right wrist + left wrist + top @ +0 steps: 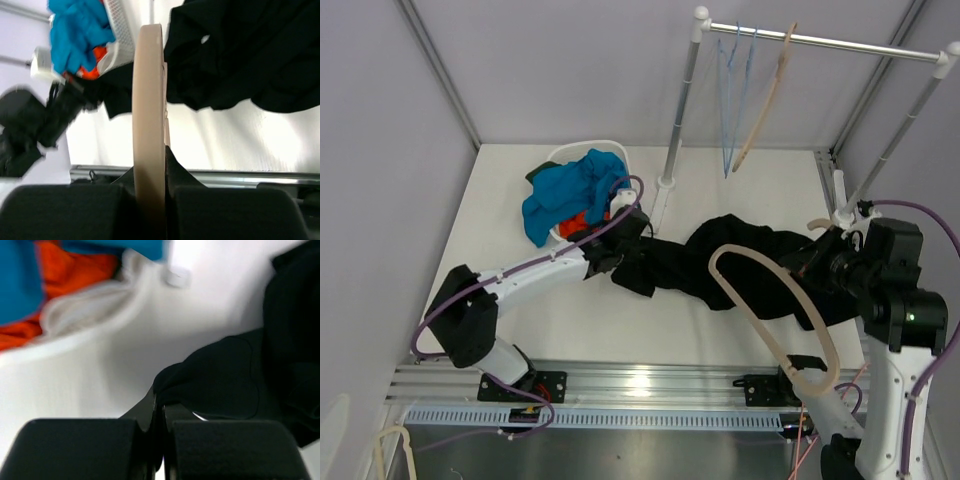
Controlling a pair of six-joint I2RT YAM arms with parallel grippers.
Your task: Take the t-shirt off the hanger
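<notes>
A black t-shirt (pixel 740 262) lies crumpled across the middle of the table. A beige hanger (pixel 775 325) is held up above its right part, free of the cloth as far as I can see. My right gripper (pixel 820 258) is shut on the hanger (pixel 148 100), which runs up between the fingers in the right wrist view. My left gripper (pixel 610 258) is shut on the left edge of the t-shirt (pixel 220 380), just in front of the basket.
A white basket (pixel 585 160) with blue and orange clothes stands at the back left. A clothes rail (pixel 820 40) on two posts stands at the back right, with two blue hangers (pixel 730 100) and a beige hanger (pixel 765 100) on it.
</notes>
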